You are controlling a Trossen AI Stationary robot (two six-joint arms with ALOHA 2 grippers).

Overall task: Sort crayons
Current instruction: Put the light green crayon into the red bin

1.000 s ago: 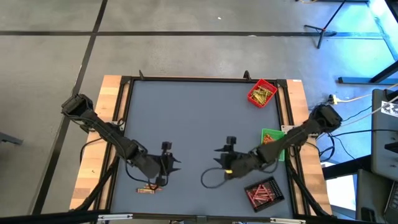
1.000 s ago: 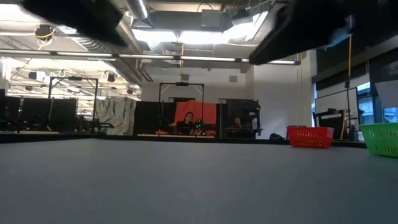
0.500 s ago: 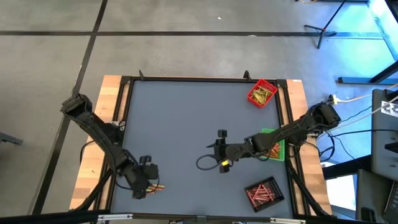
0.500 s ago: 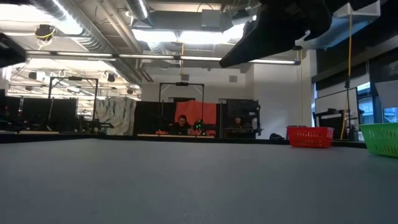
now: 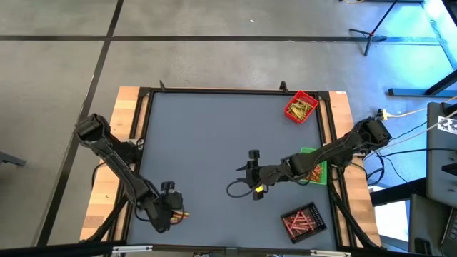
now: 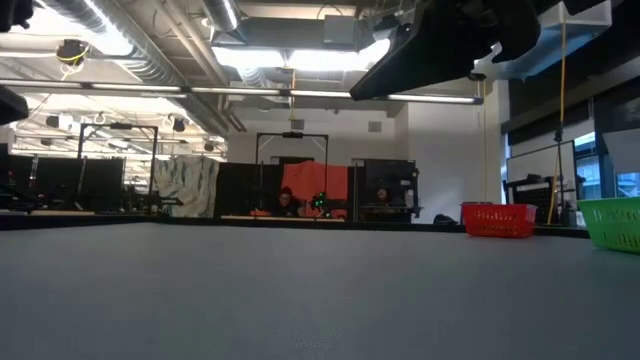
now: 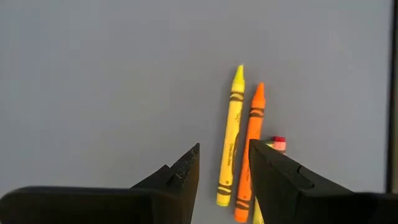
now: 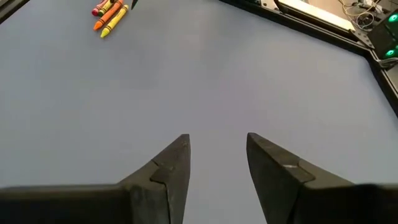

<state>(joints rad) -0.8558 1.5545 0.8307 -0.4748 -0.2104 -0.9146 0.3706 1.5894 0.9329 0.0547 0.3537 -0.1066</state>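
Crayons (image 7: 239, 143) near table's (image 5: 214, 135) front-left edge

Setting: robotics lab. Exposed ceiling ducts (image 6: 150, 45), strip lights (image 6: 300, 58), equipment racks (image 6: 290, 175), concrete floor (image 5: 214, 57).

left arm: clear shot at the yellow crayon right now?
Probably yes. The left gripper hangs just over the yellow crayon, fingers open with nothing between them. The catch: an orange crayon lies right alongside it, so a close might take both.
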